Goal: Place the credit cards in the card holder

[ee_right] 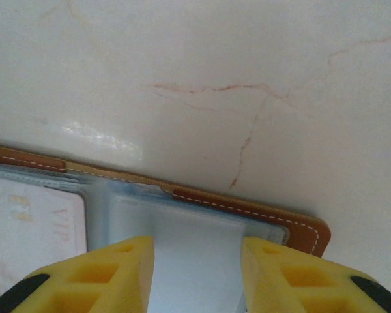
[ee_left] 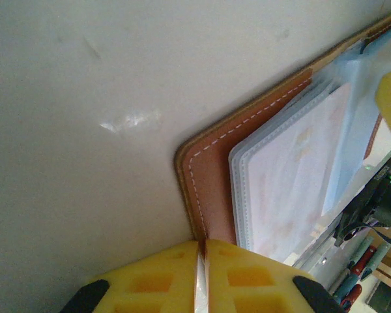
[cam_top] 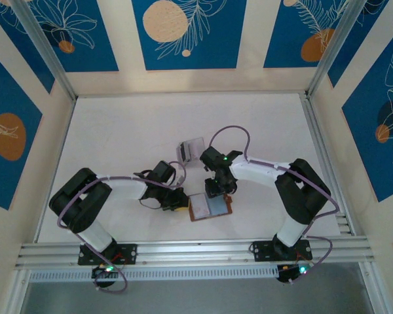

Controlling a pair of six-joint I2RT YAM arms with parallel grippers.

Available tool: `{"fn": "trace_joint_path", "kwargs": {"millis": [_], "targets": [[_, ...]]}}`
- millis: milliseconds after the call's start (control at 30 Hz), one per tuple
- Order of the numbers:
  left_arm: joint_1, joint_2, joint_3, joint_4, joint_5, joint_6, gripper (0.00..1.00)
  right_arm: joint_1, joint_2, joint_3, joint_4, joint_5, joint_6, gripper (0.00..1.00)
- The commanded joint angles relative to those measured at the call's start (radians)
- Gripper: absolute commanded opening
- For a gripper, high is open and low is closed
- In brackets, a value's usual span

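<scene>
Left claw (ee_left: pixel 202 251) pinches card holder (ee_left: pixel 208 169); right claw (ee_right: pixel 197 246) half-open.

Item: card holder (cam_top: pixel 209 207). Brown leather folding wallet with pale stitching along a rounded border. It is lying open and flat on the white tabletop, near the front edge, with its bluish-grey inner pockets facing up.

Item: credit cards (ee_left: pixel 293 186). One thin, pale, whitish card is sitting inside a clear stitched sleeve of the wallet, with faint raised lettering showing through. A second pale rectangle is lying over the neighbouring pocket; whether that is a card or the pocket itself is not showing clearly.
</scene>
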Motion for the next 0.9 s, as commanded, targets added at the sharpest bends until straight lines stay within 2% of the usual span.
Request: {"fn": "trace_joint_path", "kwargs": {"millis": [0,133,200,433,567,867], "targets": [[-0.003,0.06,-0.017,-0.027,-0.042,0.021,0.12,0.015,0.027,-0.022,-0.017,0.04,0.03,0.42],[-0.003,0.065,-0.014,-0.026,-0.041,0.024,0.12,0.028,0.046,-0.035,-0.011,0.043,0.062,0.4],[-0.003,0.067,-0.013,-0.026,-0.041,0.026,0.12,0.034,0.054,-0.037,-0.009,0.035,0.076,0.36],[-0.003,0.082,-0.018,-0.013,-0.036,0.027,0.12,0.057,0.033,-0.035,-0.015,0.037,0.095,0.1],[-0.004,0.084,-0.027,-0.007,-0.037,0.033,0.12,0.054,-0.004,-0.018,-0.035,0.049,0.088,0.0],[-0.003,0.093,-0.047,0.023,-0.04,0.024,0.12,0.068,-0.052,0.074,-0.117,0.078,0.087,0.0]]}}
